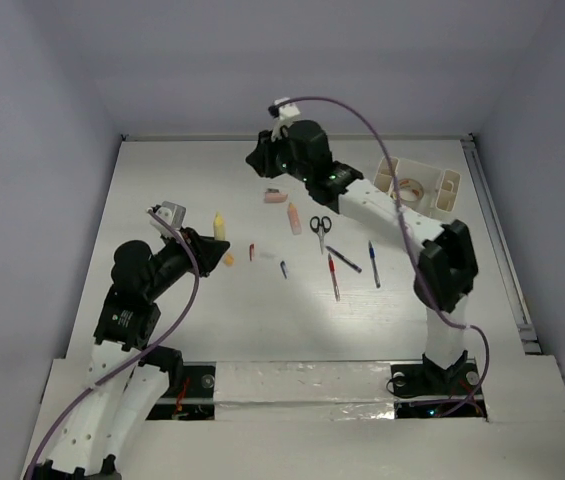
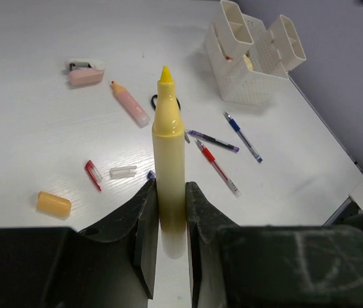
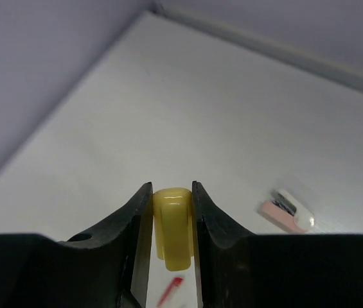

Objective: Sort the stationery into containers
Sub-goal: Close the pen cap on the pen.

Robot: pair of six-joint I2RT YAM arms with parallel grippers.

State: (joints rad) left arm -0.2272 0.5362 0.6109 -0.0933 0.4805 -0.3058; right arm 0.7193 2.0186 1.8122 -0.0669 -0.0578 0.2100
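My left gripper (image 2: 170,212) is shut on an uncapped yellow marker (image 2: 168,147) and holds it tip-up above the table's left part (image 1: 219,226). My right gripper (image 3: 171,212) is shut on a yellow cap (image 3: 171,231) and hovers over the far middle of the table (image 1: 259,163). The cream-white organizer (image 1: 432,200) stands at the far right, with a tape roll (image 1: 409,186) inside. On the table lie a pink marker (image 1: 295,218), black-handled scissors (image 1: 320,228), a red pen (image 1: 333,277), a blue pen (image 1: 374,262) and a dark pen (image 1: 344,259).
A pink stapler (image 1: 275,197) lies under my right gripper. An orange cap (image 1: 228,259), a red cap (image 1: 252,251) and a small blue cap (image 1: 283,268) lie near my left gripper. Grey walls enclose the table on three sides.
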